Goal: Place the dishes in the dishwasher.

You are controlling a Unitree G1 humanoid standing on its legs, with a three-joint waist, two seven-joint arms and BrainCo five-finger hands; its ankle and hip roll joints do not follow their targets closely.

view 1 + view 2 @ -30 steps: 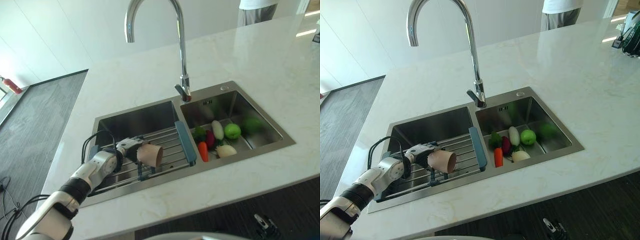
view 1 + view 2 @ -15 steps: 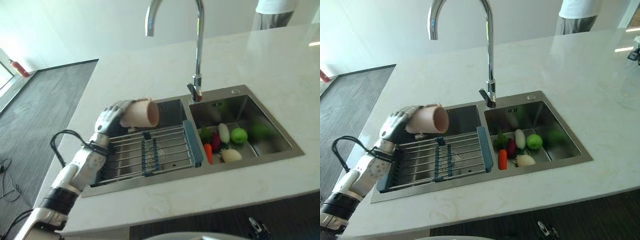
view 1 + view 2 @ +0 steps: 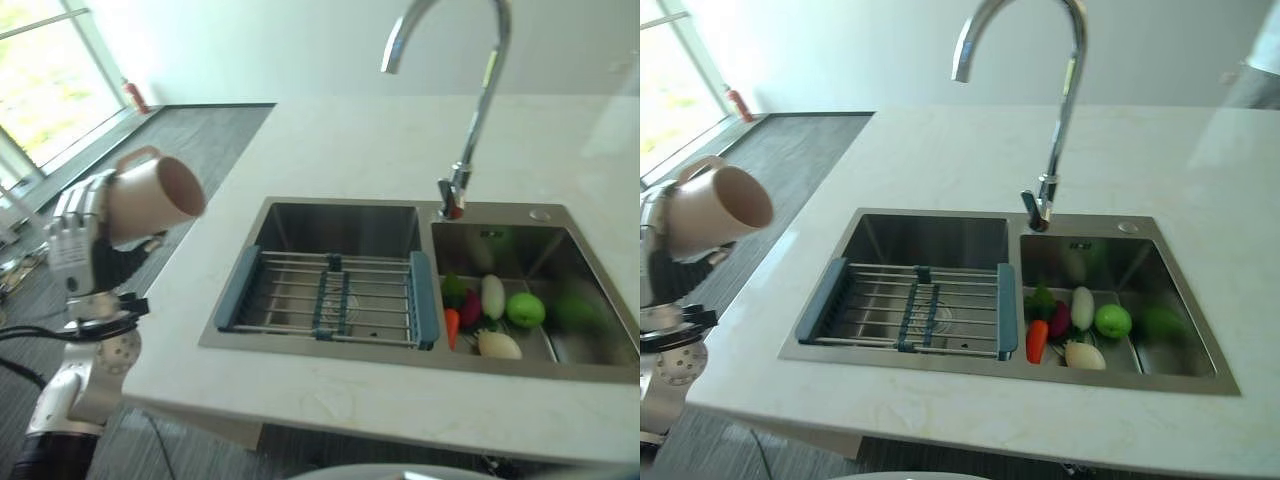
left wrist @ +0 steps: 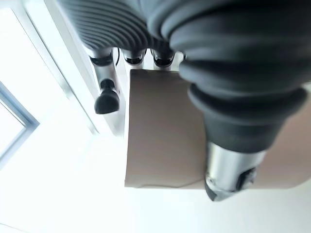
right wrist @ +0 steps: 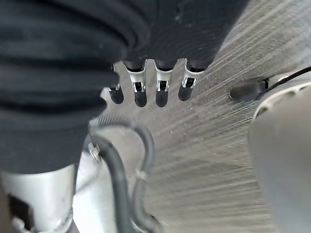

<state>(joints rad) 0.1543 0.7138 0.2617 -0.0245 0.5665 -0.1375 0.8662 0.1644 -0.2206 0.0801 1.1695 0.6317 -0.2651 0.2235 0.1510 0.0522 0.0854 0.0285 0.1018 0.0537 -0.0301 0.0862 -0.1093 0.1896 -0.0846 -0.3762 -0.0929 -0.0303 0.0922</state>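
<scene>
A beige mug [image 3: 153, 193] with a handle lies tilted on its side in the air, mouth toward the sink, off the counter's left edge. My left hand [image 3: 72, 225] is shut on it; in the left wrist view the fingers [image 4: 107, 94] and thumb [image 4: 227, 170] curl round the mug [image 4: 160, 141]. In the right wrist view my right hand [image 5: 140, 90] hangs over the grey floor, fingers relaxed and holding nothing.
The white marble counter [image 3: 350, 140] holds a steel double sink [image 3: 340, 225] under a tall faucet [image 3: 478, 110]. A wire rack with blue ends [image 3: 330, 298] spans the left basin. A carrot, a green apple and other vegetables [image 3: 492, 312] lie in the right basin. Grey floor [image 3: 195, 130] lies left.
My left hand has lifted the mug off the rack, up and leftward past the counter's edge. The camera has turned left, so the sink now sits further right.
</scene>
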